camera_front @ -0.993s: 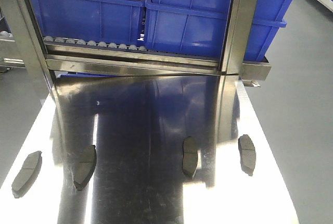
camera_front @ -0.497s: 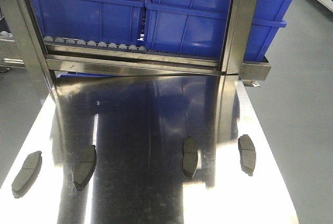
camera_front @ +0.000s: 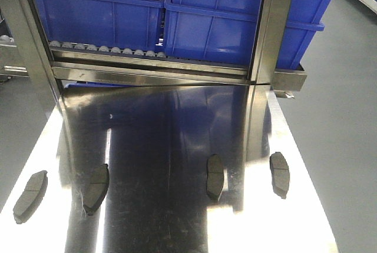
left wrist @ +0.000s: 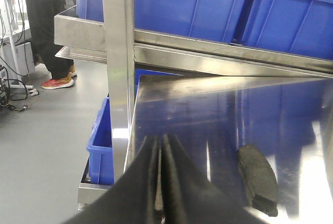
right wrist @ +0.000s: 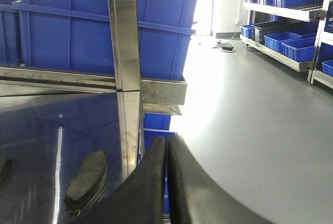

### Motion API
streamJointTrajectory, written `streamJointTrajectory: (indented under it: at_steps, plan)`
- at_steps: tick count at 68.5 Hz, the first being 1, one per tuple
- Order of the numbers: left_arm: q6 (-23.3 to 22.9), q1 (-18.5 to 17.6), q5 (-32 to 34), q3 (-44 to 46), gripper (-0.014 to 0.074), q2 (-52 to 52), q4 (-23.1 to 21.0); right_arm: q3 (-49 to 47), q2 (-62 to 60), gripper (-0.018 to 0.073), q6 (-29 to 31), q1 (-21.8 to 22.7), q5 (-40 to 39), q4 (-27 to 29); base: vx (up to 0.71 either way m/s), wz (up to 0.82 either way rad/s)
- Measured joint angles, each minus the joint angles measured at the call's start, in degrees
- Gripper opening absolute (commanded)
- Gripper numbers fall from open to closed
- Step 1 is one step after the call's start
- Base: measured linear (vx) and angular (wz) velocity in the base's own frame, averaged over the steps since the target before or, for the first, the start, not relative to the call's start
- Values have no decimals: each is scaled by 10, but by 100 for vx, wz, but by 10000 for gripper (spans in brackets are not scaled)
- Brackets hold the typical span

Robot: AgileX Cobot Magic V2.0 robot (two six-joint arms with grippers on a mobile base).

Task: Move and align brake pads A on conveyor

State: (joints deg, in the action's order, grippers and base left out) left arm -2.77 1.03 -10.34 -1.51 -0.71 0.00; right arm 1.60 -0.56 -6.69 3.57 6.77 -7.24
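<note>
Several brake pads A lie flat and apart in a row on a shiny steel table (camera_front: 177,141): dark grey oblong pads at far left (camera_front: 30,196), left of centre (camera_front: 96,188), right of centre (camera_front: 215,177) and far right (camera_front: 280,173). The conveyor is this steel table. Neither gripper shows in the front view. In the left wrist view my left gripper (left wrist: 159,143) is shut on nothing over the table's left edge, with a pad (left wrist: 257,179) to its right. My right gripper (right wrist: 167,140) is shut and empty beyond the table's right edge, with a pad (right wrist: 87,174) to its left.
Blue bins (camera_front: 212,17) sit on a steel roller rack behind the table, held by upright steel posts (camera_front: 271,29). Another blue bin (left wrist: 101,140) stands low beside the table's left edge. A person (left wrist: 44,26) stands at far left. Shelves of blue bins (right wrist: 291,5) line the far right wall.
</note>
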Motion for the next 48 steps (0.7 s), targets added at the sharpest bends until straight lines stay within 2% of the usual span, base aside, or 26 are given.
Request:
streamJointTrajectory:
  at_steps: [8, 24, 30, 43, 48]
  plan:
    - [0, 0, 6, 0, -6, 0, 0, 0, 0, -11, 0, 0, 0, 0, 0, 0]
    - [3, 0, 109, 0, -6, 0, 4, 0, 0, -11, 0, 0, 0, 0, 0, 0]
    - [3, 0, 118, 6, -6, 7, 4, 0, 0, -11, 0, 0, 0, 0, 0, 0]
    - [3, 0, 121, 79, -6, 112, 4, 0, 0, -11, 0, 0, 0, 0, 0, 0]
    - [4, 0, 103, 117, -6, 163, 4, 0, 0, -11, 0, 0, 0, 0, 0, 0]
